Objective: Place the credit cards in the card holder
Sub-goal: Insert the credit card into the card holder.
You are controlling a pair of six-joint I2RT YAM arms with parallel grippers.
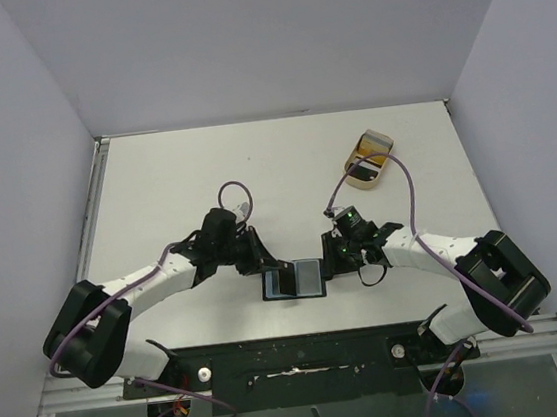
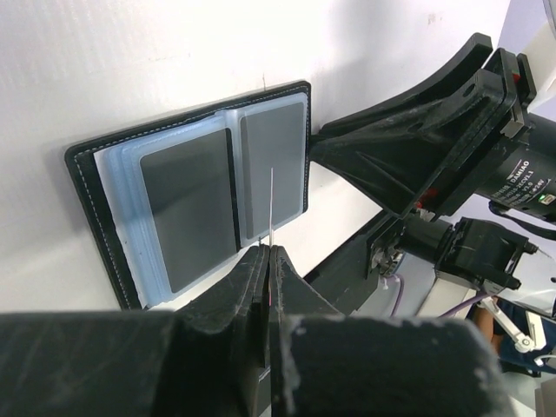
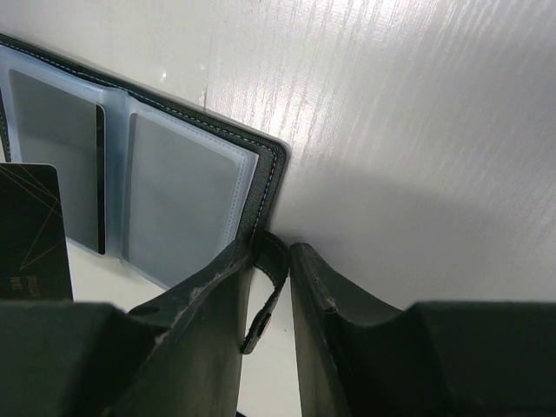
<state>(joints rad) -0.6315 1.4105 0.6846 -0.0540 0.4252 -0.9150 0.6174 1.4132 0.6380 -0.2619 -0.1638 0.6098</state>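
Observation:
The black card holder lies open on the white table between both arms, its bluish-grey sleeves facing up. My left gripper is shut on a thin dark credit card, seen edge-on above the right-hand sleeve. In the right wrist view the same card shows dark with fine gold lines, hovering at the holder's near edge. My right gripper sits at the holder's corner, its fingers parted around the short snap-strap tab.
A beige oval tray stands at the back right with more cards in it. Grey walls enclose the table on three sides. The right arm's cable loops over the table near the tray.

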